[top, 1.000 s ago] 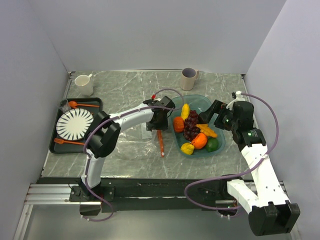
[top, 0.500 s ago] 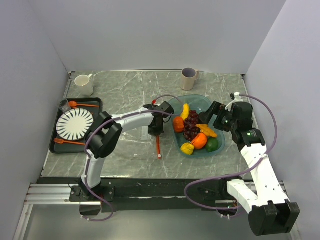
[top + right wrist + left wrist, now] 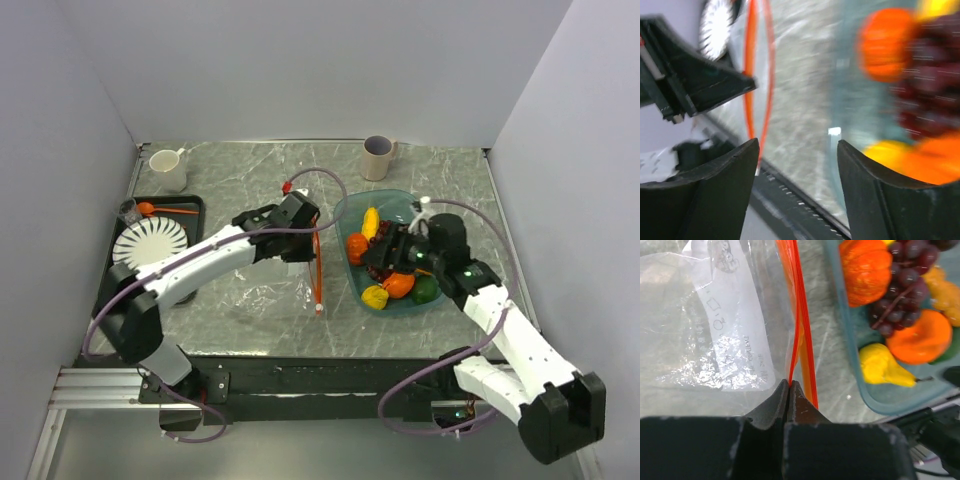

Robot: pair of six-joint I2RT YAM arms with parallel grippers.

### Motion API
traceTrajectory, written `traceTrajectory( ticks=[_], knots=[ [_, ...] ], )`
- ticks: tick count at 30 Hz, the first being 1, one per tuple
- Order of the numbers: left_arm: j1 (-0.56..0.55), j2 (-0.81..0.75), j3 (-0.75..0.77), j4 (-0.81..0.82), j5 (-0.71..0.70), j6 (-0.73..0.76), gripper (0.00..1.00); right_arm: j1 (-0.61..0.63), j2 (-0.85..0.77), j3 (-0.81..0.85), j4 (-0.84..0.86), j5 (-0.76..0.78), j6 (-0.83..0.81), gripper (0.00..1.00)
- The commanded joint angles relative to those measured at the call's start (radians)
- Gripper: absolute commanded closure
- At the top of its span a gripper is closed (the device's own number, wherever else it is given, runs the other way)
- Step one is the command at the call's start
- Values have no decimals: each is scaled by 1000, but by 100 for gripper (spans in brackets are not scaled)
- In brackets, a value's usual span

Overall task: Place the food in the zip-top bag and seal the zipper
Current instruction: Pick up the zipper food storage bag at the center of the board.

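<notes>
Your left pincer clamps the zipper lip — hold that mouth wide; drop the spread right pincer squarely onto the grape bunch.

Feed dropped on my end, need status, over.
Left gripper shut on zipper, bag mouth parted. Right gripper open over tray, food all inside it. No obstruction seen.

The left tool drew back with the zipper; the right tool moved over the food.

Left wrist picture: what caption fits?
Left gripper pinches the orange zipper of the clear bag beside a teal tray of toy fruit.
</notes>
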Motion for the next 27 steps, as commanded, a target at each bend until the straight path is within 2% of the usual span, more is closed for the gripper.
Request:
traceTrajectory(
  ticks=[1, 7, 14, 24, 27],
  knots=[
    [-5, -70, -37, 30, 25, 6, 99, 96, 70, -3, 215, -23, 104, 33],
    [-5, -145, -84, 42, 34, -6, 99, 202, 251, 91, 223, 6, 100, 39],
    [-5, -178, -95, 45, 30, -13, 99, 261, 333, 108, 308, -8, 135, 39],
    [-5, -194, -109, 59, 45, -18, 99, 313, 454, 203, 267, 24, 123, 39],
    [-5, -220, -112, 68, 50, -26, 99, 324, 501, 238, 226, 59, 109, 46]
  ],
)
